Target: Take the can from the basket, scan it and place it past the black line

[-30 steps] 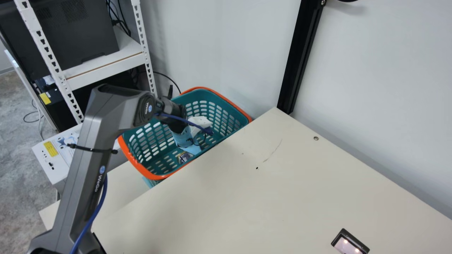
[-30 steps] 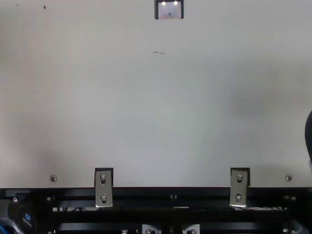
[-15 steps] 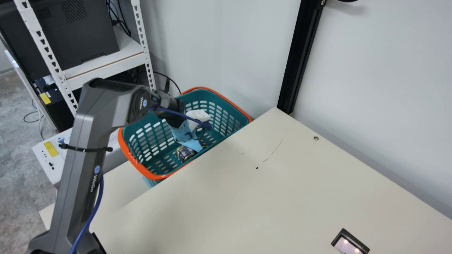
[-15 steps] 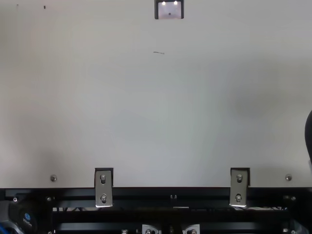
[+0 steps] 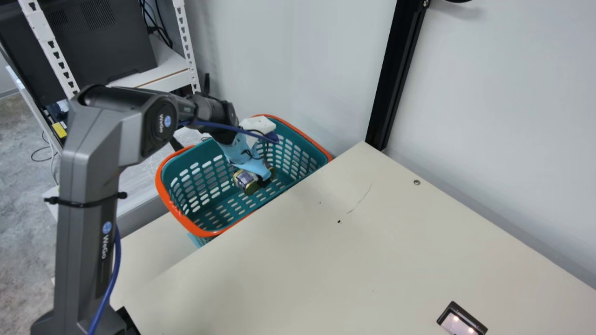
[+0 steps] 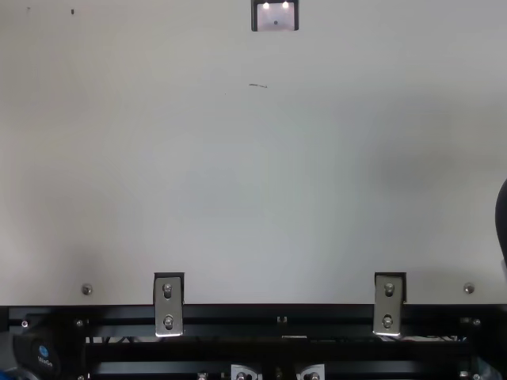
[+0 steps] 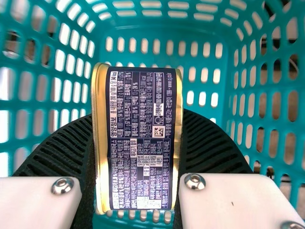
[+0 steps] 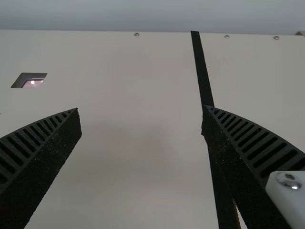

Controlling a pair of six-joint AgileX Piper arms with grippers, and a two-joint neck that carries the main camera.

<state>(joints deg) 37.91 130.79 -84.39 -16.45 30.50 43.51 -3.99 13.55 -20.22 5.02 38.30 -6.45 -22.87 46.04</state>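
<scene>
One can sits pinched rim to rim in the left claw, long side across the grip, inside the basket. Scanner is well off across the table; right claw, spread wide, looks nearer the black line tbh.

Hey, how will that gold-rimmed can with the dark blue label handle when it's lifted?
The can looks like rigid metal, so it should hold its shape. The black ribbed fingers press its rimmed ends, which may limit slipping; its rounded edges could let it rock if released.
</scene>
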